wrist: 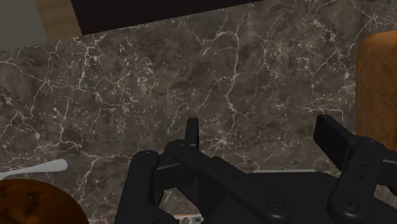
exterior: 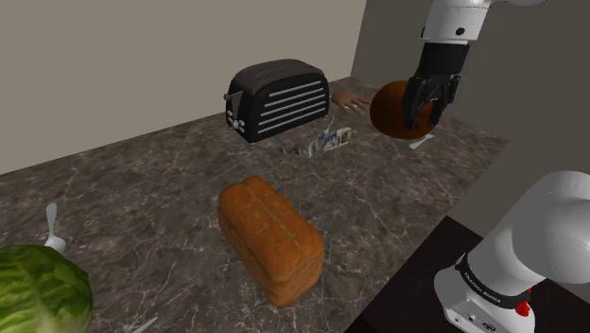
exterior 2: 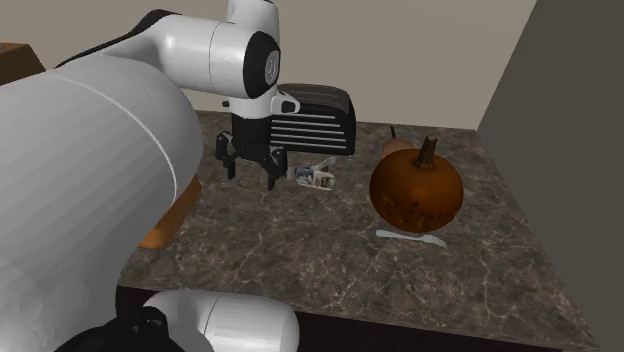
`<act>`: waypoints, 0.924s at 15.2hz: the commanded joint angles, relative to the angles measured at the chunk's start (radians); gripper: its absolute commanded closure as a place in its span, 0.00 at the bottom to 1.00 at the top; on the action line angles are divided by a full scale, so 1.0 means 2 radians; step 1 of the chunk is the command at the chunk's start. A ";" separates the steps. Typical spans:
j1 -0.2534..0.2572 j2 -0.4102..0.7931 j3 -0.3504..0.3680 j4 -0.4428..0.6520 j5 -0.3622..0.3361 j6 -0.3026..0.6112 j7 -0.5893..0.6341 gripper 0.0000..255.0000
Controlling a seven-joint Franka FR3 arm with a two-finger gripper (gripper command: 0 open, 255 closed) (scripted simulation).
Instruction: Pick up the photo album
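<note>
The photo album [exterior: 320,142] is a small white and blue thing standing on the dark marble counter just in front of the black toaster [exterior: 279,97]. In the second exterior view the album [exterior 2: 313,176] sits between the toaster [exterior 2: 318,120] and the pumpkin [exterior 2: 417,190]. My black gripper [exterior 2: 250,177] hangs open above the counter, a short way to that view's left of the album and not touching it. From the shoulder camera the gripper [exterior: 425,115] overlaps the pumpkin [exterior: 397,112]. The wrist view has the gripper [wrist: 262,137] open over bare counter, nothing between its fingers.
A brown bread loaf [exterior: 271,238] lies mid-counter, and its edge [wrist: 378,83] is well clear of the gripper. A green lettuce [exterior: 38,289] sits at the shoulder view's lower left. A white utensil [exterior 2: 410,237] lies in front of the pumpkin. The counter edge [exterior 2: 330,305] runs near the stand.
</note>
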State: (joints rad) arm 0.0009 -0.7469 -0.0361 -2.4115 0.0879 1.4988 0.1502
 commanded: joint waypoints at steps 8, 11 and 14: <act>-0.021 0.121 0.069 0.035 -0.003 0.096 0.135 0.00; -0.031 0.181 0.092 0.062 -0.018 0.127 0.196 0.00; -0.042 0.242 0.110 0.097 -0.040 0.150 0.258 0.00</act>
State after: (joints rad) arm -0.0742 -0.2985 0.1728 -2.2418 0.0249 1.7894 0.6219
